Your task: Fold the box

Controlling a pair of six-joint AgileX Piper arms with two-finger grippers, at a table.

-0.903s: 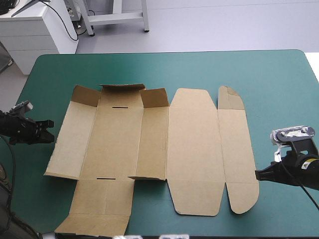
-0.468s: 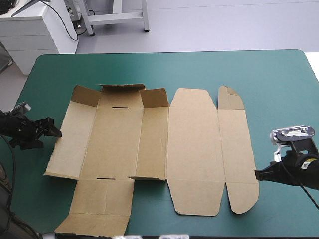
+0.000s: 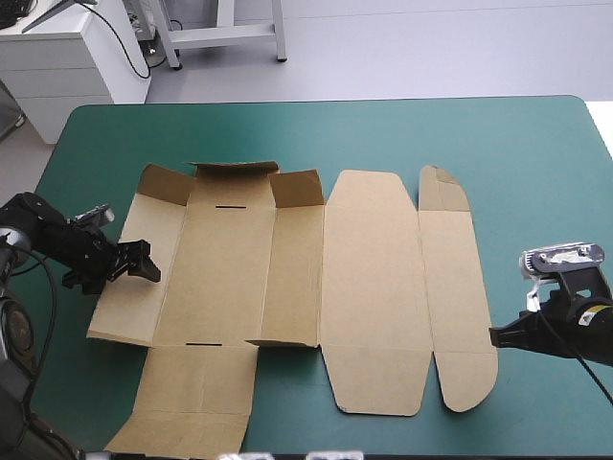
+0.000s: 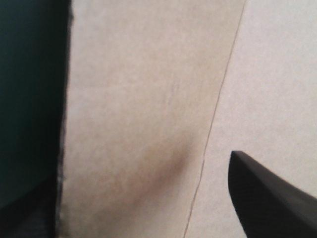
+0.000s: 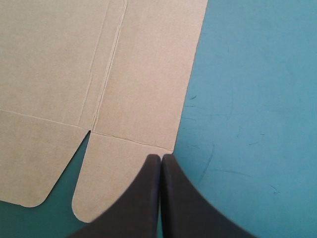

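Teal-green cover lay all over the desk (image 3: 536, 163), and the brown box (image 3: 369, 278) sat in the middle of it, a bit toward the left side. The folding had hardly begun, I think. Most of the box lay flat like a big sheet. Only the far end of its left half stood up a little: a short wall and two small corner flaps. The wide lid part and the thin strip with round ends lay flat on the right. One more flap lay flat by the near edge of the desk. So the side walls, the near end and the tucking were all left to do.

The left fingers (image 3: 139, 259) were spread apart and held nothing. They straddled the outer edge of the left side panel of the box. From the left wrist, one black finger showed over the box beside a fold line. I could not tell if it touched.

The right fingers (image 3: 500, 335) were pressed together into one point and held nothing. They sat just beside the near right corner of the box. From the right wrist, their tip lay over the round flap there, but I could not tell if it touched.
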